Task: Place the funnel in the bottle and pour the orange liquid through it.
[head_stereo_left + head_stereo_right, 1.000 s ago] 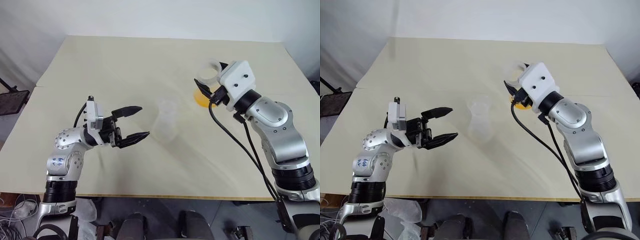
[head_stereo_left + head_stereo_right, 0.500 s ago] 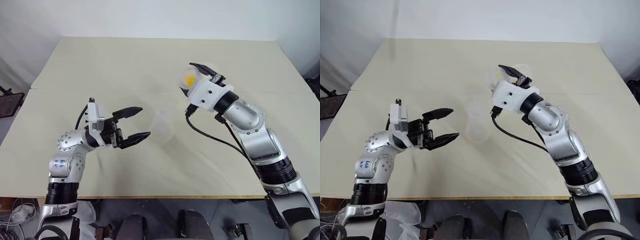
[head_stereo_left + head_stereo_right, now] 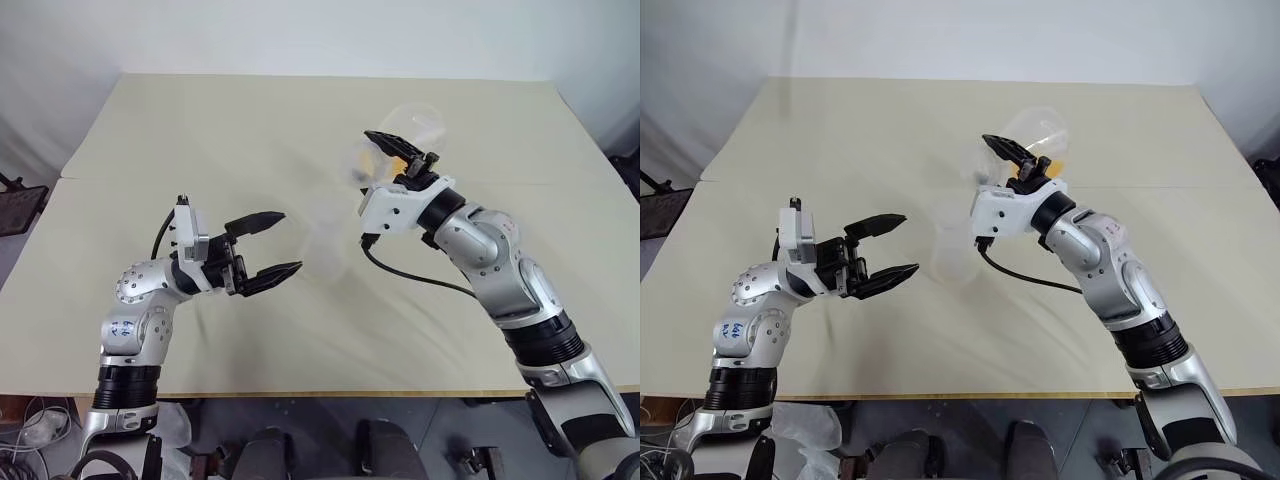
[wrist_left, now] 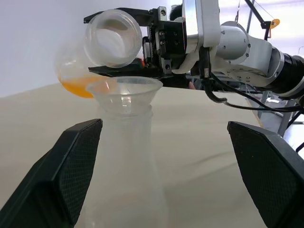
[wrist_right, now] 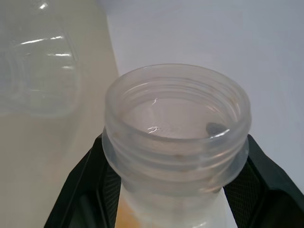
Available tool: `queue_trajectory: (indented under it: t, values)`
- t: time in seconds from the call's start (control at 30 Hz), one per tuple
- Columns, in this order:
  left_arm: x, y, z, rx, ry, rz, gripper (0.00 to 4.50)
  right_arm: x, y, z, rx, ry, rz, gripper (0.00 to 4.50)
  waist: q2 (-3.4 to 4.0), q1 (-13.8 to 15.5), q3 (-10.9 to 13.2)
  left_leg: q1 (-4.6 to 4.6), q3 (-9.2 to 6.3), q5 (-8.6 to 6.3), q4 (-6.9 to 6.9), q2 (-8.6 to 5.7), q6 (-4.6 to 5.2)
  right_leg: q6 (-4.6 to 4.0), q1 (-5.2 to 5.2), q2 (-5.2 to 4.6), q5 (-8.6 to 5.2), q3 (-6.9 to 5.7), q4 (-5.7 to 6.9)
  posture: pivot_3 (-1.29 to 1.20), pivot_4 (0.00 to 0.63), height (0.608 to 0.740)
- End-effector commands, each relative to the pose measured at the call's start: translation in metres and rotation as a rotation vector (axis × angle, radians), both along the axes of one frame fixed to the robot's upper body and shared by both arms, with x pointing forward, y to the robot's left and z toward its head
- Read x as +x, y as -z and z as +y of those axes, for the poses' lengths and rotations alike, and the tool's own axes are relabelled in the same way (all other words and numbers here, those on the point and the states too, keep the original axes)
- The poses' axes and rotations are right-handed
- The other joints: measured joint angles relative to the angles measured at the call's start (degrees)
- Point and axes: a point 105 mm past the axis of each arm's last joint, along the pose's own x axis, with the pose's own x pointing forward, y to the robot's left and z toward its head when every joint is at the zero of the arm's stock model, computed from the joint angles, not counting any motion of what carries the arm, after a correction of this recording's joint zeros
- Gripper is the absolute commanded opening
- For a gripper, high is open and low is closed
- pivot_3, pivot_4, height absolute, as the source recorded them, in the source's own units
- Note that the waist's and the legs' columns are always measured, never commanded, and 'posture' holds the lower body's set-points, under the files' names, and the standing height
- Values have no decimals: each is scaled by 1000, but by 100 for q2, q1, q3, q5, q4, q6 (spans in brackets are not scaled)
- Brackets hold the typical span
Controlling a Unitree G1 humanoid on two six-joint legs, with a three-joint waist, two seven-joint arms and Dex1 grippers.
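We see a pale beige tabletop (image 3: 200, 130) with a clear, colourless flask-shaped bottle (image 4: 124, 175) standing near the centre of the head-camera frame. A small, nearly transparent plastic funnel (image 4: 124, 89) sits in its neck, wide mouth upward.

Right of centre in the head view, our right gripper (image 3: 392, 152) has its two black fingers clamped on the threaded neck of a clear, round-bodied container (image 4: 102, 45). That container is tipped on its side above the funnel. The bright yellow-orange liquid (image 4: 78, 86) is pooled in its lower wall, at the left of the left wrist frame, just beside the funnel's rim. We cannot tell whether any is running out.

At the lower left of the head view, our left gripper (image 3: 270, 245) stands with jaws spread wide, holding nothing. It points at the bottle, close to it but apart.
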Motion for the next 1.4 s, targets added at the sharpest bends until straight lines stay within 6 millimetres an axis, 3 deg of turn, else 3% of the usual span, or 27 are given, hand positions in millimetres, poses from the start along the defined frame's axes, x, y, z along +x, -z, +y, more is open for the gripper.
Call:
queue_trajectory:
  t: [0.03,1.4]
  values:
    - [-3,-4,-1,-1,0,-37,4500,-8,-19,6,-14,-21,-121,2443,0,1,0,0,-1,0,0,0,0,0,0,0,0,0,0,0,150,740]
    - [-4,-5,-2,-21,-17,-44,4500,-9,-24,19,-178,-24,-318,2443,0,-13,0,0,-2,0,-1,1,0,0,0,0,0,1,0,0,150,740]
